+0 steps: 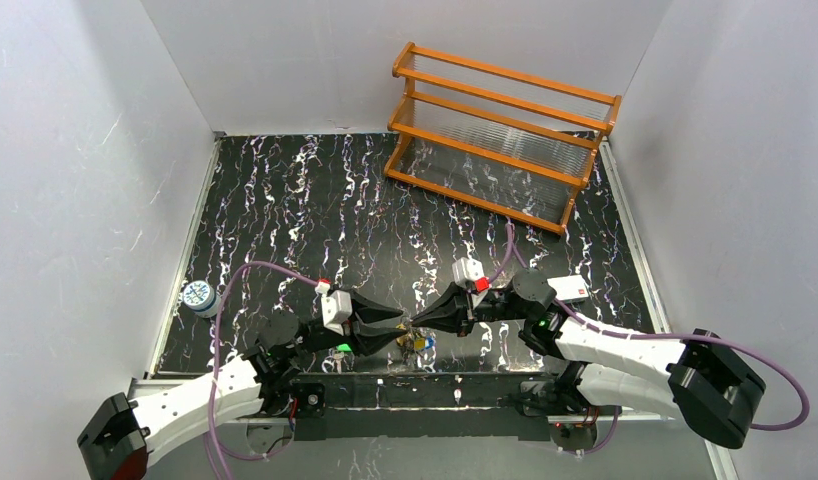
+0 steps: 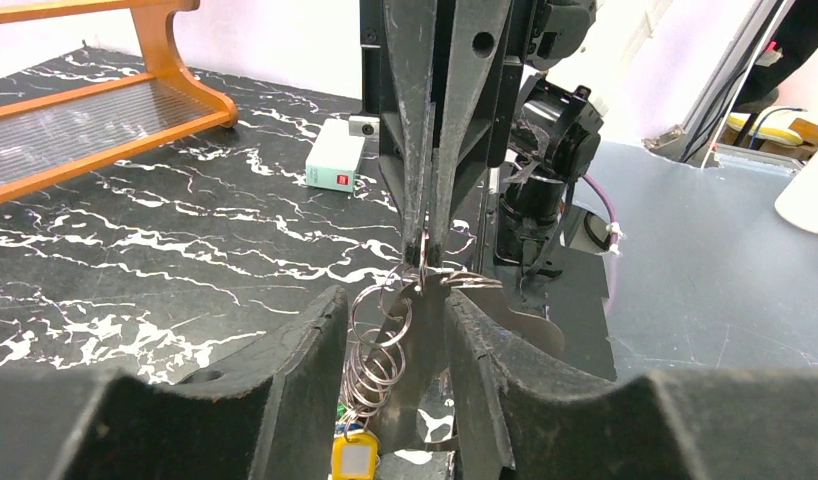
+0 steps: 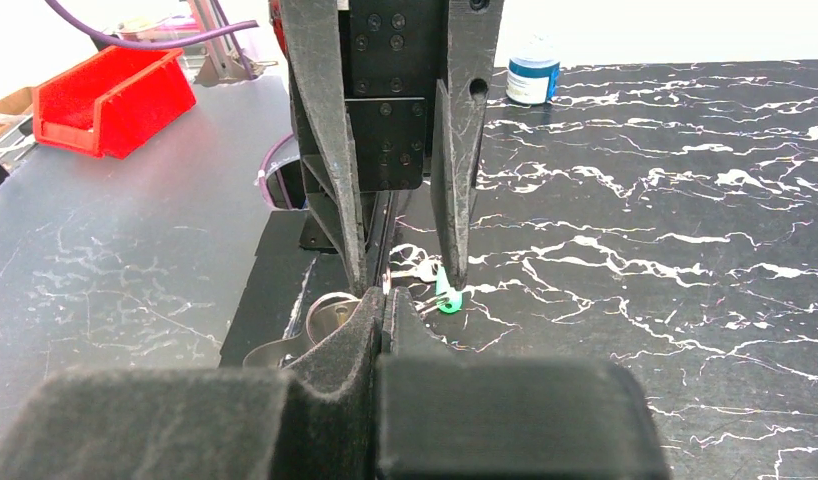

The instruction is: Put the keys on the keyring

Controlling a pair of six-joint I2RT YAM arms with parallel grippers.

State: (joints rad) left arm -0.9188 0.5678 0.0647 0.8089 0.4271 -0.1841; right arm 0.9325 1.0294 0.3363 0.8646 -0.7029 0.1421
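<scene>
My left gripper (image 1: pixel 397 324) and right gripper (image 1: pixel 423 320) meet tip to tip near the table's front edge. In the left wrist view the left fingers (image 2: pixel 485 370) stand partly closed round the silvery keyring (image 2: pixel 415 350), which runs out past one finger; it also shows in the right wrist view (image 3: pixel 320 320). A chain of small rings hangs beside it down to a yellow-headed key (image 2: pixel 355 460). The right gripper (image 2: pixel 426 255) is shut on a small ring at the top of the bunch. A green-headed key (image 3: pixel 447 299) lies just beyond the shut right tips (image 3: pixel 385 295). The keys (image 1: pixel 417 342) sit below both grippers.
An orange wooden rack (image 1: pixel 500 135) stands at the back right. A small blue-white can (image 1: pixel 198 296) sits at the left edge. A white box (image 1: pixel 568 288) lies by the right arm. A red bin (image 3: pixel 110 95) sits off the table.
</scene>
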